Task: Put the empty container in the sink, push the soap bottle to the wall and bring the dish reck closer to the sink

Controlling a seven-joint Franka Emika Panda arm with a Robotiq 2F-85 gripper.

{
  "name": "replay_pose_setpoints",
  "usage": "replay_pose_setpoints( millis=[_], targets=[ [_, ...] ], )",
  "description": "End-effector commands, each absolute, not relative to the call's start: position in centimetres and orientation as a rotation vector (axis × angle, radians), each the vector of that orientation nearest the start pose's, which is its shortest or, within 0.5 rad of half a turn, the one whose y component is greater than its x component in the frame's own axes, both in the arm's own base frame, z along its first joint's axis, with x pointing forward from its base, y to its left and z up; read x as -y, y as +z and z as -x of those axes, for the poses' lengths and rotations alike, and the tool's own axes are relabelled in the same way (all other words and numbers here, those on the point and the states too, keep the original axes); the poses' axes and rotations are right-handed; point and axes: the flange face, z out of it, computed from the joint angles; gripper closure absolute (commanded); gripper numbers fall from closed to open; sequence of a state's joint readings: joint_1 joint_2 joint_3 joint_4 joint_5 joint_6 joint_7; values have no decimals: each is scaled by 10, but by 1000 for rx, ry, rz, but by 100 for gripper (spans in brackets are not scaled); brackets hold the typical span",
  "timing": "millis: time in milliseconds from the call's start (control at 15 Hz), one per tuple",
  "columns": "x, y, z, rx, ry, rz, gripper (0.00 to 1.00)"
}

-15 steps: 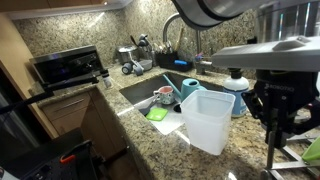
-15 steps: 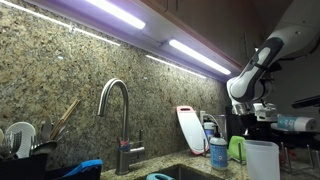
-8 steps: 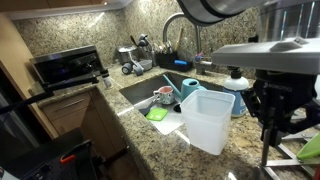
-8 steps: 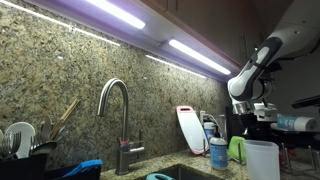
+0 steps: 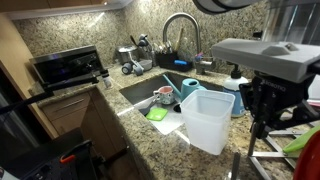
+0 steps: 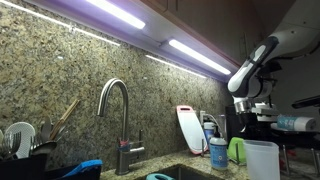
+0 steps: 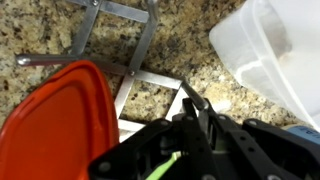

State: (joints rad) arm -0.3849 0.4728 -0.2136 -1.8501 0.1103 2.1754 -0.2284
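In the wrist view my gripper (image 7: 192, 104) is shut on a thin wire of the dish reck (image 7: 141, 74), whose grey bars lie across the granite. The empty container (image 7: 270, 50) stands just beyond it, upright on the counter. In an exterior view the container (image 5: 208, 120) sits at the edge of the sink (image 5: 138, 92), with the soap bottle (image 5: 238, 98) behind it and my gripper (image 5: 260, 122) down at the dish reck (image 5: 268, 160). The container (image 6: 262, 160), soap bottle (image 6: 218, 153), gripper (image 6: 258, 112) and granite wall (image 6: 80, 70) show in an exterior view.
The sink holds a pink and white mug (image 5: 165, 97), a teal jug (image 5: 190, 90) and a green sponge (image 5: 157, 114). A curved faucet (image 5: 180, 25) rises behind it. An orange lid (image 7: 55, 120) rests in the rack. A black oven (image 5: 68, 65) stands far left.
My gripper has shifted toward the sink and the container, and the rack has come along with it. The container and the soap bottle have stayed put.
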Motion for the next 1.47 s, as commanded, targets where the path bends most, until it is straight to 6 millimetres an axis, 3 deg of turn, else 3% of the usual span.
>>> replay_pose_setpoints(
  millis=[0, 400, 467, 800, 867, 1000, 1400],
  targets=[
    [343, 270, -532, -690, 186, 2971, 97],
    [330, 266, -529, -661, 199, 3010, 97],
    [343, 261, -525, -657, 198, 3011, 89],
    [342, 261, -526, -652, 199, 3013, 89],
    [342, 261, -526, -652, 199, 3013, 97],
    [343, 258, -526, -659, 200, 3016, 97],
    [323, 254, -529, -622, 193, 3049, 97]
  ],
)
